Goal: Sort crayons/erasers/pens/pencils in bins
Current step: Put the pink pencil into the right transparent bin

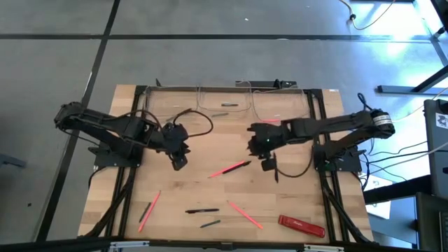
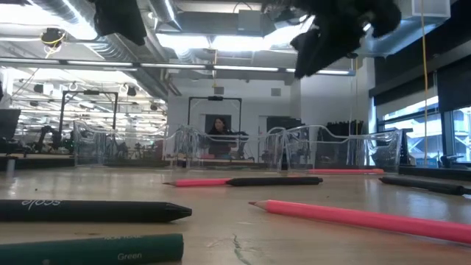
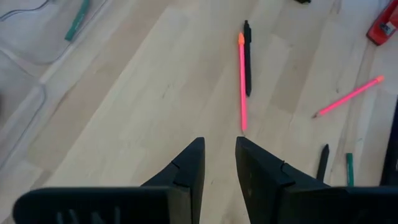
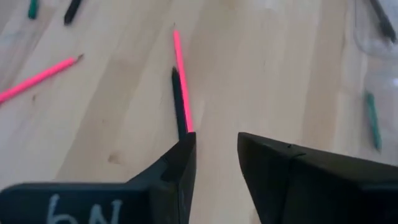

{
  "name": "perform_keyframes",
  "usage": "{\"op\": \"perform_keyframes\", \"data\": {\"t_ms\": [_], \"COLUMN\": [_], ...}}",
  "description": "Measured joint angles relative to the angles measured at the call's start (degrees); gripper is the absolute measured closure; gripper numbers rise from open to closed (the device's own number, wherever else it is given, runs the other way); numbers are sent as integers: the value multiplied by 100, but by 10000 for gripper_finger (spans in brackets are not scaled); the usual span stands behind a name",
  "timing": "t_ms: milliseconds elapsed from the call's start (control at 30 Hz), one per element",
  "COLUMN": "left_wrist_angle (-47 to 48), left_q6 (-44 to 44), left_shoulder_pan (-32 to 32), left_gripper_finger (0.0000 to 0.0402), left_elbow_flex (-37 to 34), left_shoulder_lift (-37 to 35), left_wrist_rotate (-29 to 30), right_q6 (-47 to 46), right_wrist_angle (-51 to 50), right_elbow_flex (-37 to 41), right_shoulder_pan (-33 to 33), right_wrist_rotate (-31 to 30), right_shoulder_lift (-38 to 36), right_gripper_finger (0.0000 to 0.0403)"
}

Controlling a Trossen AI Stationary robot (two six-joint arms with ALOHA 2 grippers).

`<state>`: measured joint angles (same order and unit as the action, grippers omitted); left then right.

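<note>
Crayons, pens and pencils lie loose on the wooden table. A pink pencil [image 1: 234, 168] and a black pen [image 3: 247, 59] lie side by side at the middle. My left gripper [image 1: 180, 162] hangs open above the table to their left, tipped down toward them [image 3: 219, 155]. My right gripper [image 1: 268, 162] hangs open to their right, its fingertips [image 4: 214, 155] just short of the pair's near ends. Three clear bins [image 1: 224, 105] stand along the far edge. One of them holds a green crayon [image 3: 76, 22].
More sticks lie near the front edge: a pink pencil [image 1: 149, 210], a black pen [image 1: 201, 210], a green crayon [image 1: 210, 224] and another pink pencil [image 1: 245, 215]. A flat red bar [image 1: 301, 225] lies at the front right. Black frame rails [image 1: 129, 189] run along both sides.
</note>
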<state>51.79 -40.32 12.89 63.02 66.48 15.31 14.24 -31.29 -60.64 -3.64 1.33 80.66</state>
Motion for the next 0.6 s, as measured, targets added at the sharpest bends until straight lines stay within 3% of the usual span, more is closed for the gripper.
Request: {"op": "perform_keyframes", "data": {"t_ms": [333,600], "left_wrist_angle": [-92,-186], "left_q6": [-21,-12], "left_shoulder_pan": [41,41], "left_gripper_finger": [319,319], "left_elbow_flex": [0,0], "left_shoulder_lift": [4,3], "left_wrist_rotate": [116,121], "right_q6": [147,149], "right_wrist_angle": [2358,2858], "right_elbow_flex": [1410,1396], "right_shoulder_pan": [0,2], "right_wrist_rotate": [28,28], "right_shoulder_lift": [467,1433], "right_gripper_finger": [283,283]}}
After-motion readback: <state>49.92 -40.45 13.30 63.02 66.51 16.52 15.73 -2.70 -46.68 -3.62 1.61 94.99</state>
